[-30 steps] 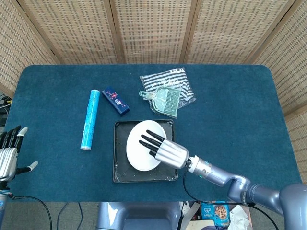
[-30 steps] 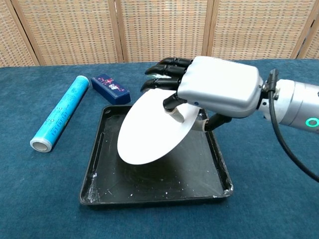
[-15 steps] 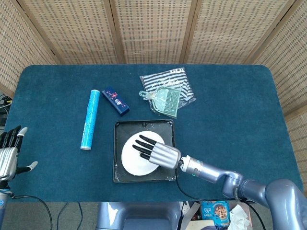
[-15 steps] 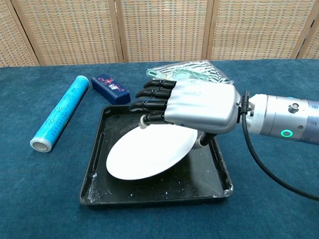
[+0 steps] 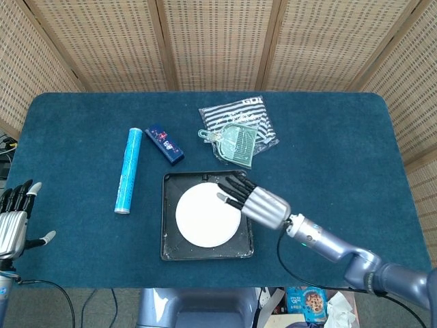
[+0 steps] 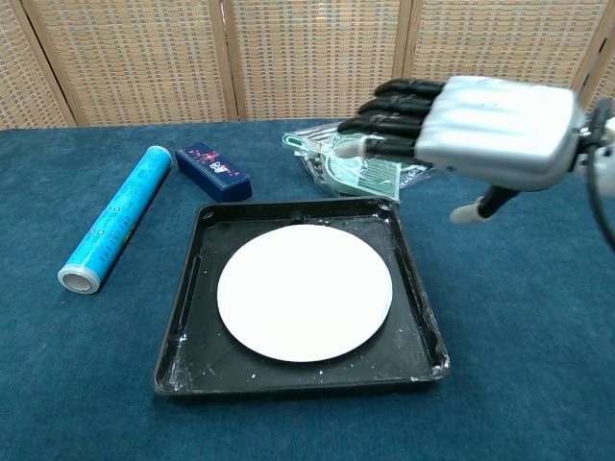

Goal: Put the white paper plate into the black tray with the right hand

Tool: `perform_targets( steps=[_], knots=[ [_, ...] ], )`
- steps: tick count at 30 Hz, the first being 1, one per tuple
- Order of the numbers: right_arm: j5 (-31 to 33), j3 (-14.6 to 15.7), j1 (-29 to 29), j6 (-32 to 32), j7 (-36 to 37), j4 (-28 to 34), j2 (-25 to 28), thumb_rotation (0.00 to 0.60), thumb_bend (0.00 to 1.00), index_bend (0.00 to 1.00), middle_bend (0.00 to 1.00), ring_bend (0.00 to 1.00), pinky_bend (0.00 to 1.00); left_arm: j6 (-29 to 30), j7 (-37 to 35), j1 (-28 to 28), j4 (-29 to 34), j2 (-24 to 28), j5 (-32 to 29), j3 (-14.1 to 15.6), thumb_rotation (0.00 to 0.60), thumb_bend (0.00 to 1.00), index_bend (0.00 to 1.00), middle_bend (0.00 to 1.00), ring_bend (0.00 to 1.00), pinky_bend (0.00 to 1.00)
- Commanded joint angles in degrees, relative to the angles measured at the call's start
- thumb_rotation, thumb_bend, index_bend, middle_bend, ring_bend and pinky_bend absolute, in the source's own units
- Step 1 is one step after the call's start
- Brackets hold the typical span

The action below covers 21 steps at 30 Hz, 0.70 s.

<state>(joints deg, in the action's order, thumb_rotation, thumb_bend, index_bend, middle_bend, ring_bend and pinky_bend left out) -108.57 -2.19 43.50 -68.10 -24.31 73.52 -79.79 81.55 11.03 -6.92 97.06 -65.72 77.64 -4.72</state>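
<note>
The white paper plate [image 5: 208, 215] [image 6: 305, 291] lies flat inside the black tray [image 5: 168, 249] [image 6: 421, 307], just in front of the table's middle. My right hand [image 5: 256, 201] [image 6: 476, 128] hovers above the tray's right rim with its fingers spread and nothing in it, apart from the plate. At the far left edge of the head view my left hand [image 5: 13, 220] stays off the table, fingers apart and empty.
A blue roll [image 5: 128, 171] [image 6: 111, 217] and a small dark blue box [image 5: 164, 143] [image 6: 212, 169] lie left of the tray. Behind the tray a green mesh item [image 5: 235, 142] [image 6: 360, 171] rests on a striped pouch [image 5: 239, 115].
My right hand let go of the plate, which dropped flat into the tray. The hand then lifted and drew back to the right. The left hand stayed put.
</note>
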Motion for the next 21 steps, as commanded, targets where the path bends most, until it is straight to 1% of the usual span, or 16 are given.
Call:
perform_targets(
  steps=[1, 4, 8, 13, 17, 21],
  knots=[
    [1.3, 2.2, -4.6, -4.2, -0.2, 0.3, 5.7, 0.600, 0.00, 0.00, 0.00, 0.00, 0.00, 0.5, 0.0, 0.3, 0.4, 0.2, 0.6, 0.4, 0.600, 0.00, 0.00, 0.00, 0.00, 0.00],
    [3.8, 2.8, -8.7, -7.7, 0.8, -0.3, 8.3, 0.600, 0.00, 0.00, 0.00, 0.00, 0.00, 1.3, -0.3, 0.7, 0.9, 0.5, 1.7, 0.8, 0.600, 0.00, 0.00, 0.00, 0.00, 0.00],
    [11.0, 2.0, -15.1, -11.5, 3.2, 0.2, 10.1, 0.600, 0.00, 0.00, 0.00, 0.00, 0.00, 2.7, -0.6, 1.2, 1.4, 0.7, 3.4, 1.2, 0.600, 0.00, 0.00, 0.00, 0.00, 0.00],
    [19.4, 0.1, -22.2, -16.4, 8.7, 2.0, 9.3, 0.600, 0.00, 0.00, 0.00, 0.00, 0.00, 4.0, -0.6, 1.8, 1.6, 0.7, 5.1, 1.9, 0.600, 0.00, 0.00, 0.00, 0.00, 0.00],
    [23.5, -1.1, -26.3, -19.7, 11.2, 4.4, 8.1, 0.600, 0.00, 0.00, 0.00, 0.00, 0.00, 4.9, -0.3, 2.1, 1.6, 0.5, 6.4, 2.3, 0.600, 0.00, 0.00, 0.00, 0.00, 0.00],
    [26.1, -1.7, -29.4, -21.9, 11.2, 8.4, 7.7, 0.600, 0.00, 0.00, 0.00, 0.00, 0.00, 5.4, -0.1, 2.3, 1.6, 0.4, 7.4, 2.7, 0.600, 0.00, 0.00, 0.00, 0.00, 0.00]
  ],
)
